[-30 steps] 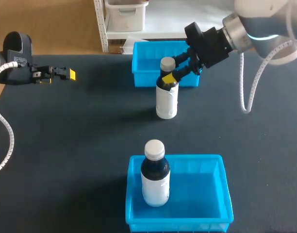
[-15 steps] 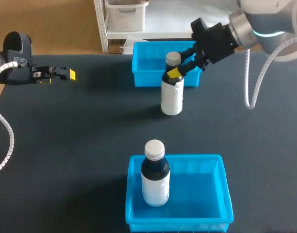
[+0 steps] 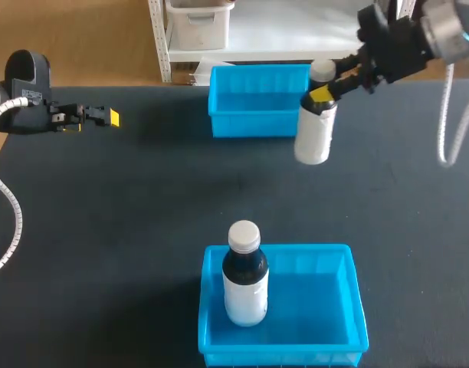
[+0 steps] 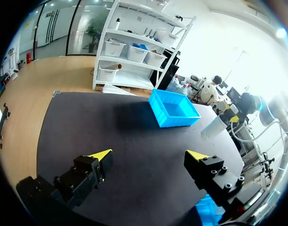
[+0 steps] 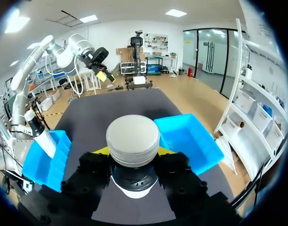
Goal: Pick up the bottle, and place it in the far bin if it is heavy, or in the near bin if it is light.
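The right gripper (image 3: 327,91) pinches with its 2 fingers the neck of the bottle (image 3: 313,136), which hangs just beside the far bin (image 3: 257,74); being stiff and smooth, it probably holds best under the cap, but its weight is unclear.

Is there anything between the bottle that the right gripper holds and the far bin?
Nothing visible. The bottle hangs in the right gripper close to the right end of the far bin, and the inside of that bin shows no object.
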Robot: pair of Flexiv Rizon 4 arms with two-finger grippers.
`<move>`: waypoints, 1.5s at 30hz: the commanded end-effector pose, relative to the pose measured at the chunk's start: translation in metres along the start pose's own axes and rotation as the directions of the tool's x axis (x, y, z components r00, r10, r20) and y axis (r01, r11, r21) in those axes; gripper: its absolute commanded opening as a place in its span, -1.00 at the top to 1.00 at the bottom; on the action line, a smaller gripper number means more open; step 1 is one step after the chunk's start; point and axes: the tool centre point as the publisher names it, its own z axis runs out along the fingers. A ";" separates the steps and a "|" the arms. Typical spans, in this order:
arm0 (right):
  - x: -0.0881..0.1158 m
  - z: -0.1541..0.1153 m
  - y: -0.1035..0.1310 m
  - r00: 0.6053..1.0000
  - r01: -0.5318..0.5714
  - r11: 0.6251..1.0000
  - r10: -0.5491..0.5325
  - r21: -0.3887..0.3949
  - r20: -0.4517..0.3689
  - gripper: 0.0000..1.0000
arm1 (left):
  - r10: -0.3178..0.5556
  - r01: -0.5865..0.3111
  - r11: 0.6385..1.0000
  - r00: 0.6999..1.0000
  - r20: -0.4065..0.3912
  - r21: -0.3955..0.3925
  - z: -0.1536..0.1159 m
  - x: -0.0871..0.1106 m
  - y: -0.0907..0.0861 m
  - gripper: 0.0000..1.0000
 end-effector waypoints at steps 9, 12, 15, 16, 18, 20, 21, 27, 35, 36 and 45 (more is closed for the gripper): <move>-0.006 -0.081 0.051 0.996 0.090 0.996 -0.090 0.020 0.011 1.00 | 0.000 0.000 1.000 1.000 0.000 0.000 0.000 0.000 0.000 -1.00; -0.010 -0.089 0.070 0.986 0.164 0.986 -0.165 -0.034 -0.014 1.00 | 0.000 0.000 1.000 1.000 0.000 0.000 0.000 0.000 0.000 -1.00; -0.011 -0.094 0.091 0.975 0.216 0.971 -0.219 -0.098 -0.019 1.00 | 0.000 0.000 1.000 1.000 0.000 0.000 0.000 0.000 0.000 -1.00; -0.011 -0.094 0.097 0.972 0.230 0.965 -0.234 -0.122 -0.014 1.00 | 0.000 0.000 1.000 1.000 0.000 0.000 0.000 0.000 0.000 -1.00; -0.012 -0.096 0.110 0.967 0.251 0.954 -0.255 -0.162 -0.004 1.00 | 0.000 0.000 1.000 1.000 0.000 0.000 0.000 0.000 0.000 -1.00; -0.014 -0.096 0.122 0.961 0.271 0.942 -0.275 -0.197 0.006 1.00 | 0.000 0.000 1.000 1.000 0.000 0.000 0.000 0.000 0.000 -1.00; -0.015 -0.096 0.127 0.961 0.274 0.938 -0.277 -0.213 0.015 1.00 | 0.000 0.000 1.000 1.000 0.000 0.000 0.000 0.000 0.000 -1.00; -0.019 -0.092 0.157 0.954 0.298 0.911 -0.295 -0.286 0.052 1.00 | 0.000 0.000 1.000 1.000 0.000 0.000 0.000 0.000 0.000 -1.00; -0.023 -0.079 0.199 0.942 0.334 0.864 -0.325 -0.378 0.089 1.00 | 0.000 0.000 1.000 1.000 0.000 0.000 0.000 0.000 0.000 -1.00; -0.023 -0.076 0.204 0.939 0.340 0.856 -0.332 -0.389 0.091 1.00 | 0.000 0.000 1.000 1.000 0.000 0.000 0.000 0.000 0.000 -1.00; -0.021 -0.056 0.256 0.917 0.382 0.786 -0.387 -0.486 0.096 1.00 | 0.000 0.000 1.000 1.000 0.000 0.000 0.000 0.000 0.000 -1.00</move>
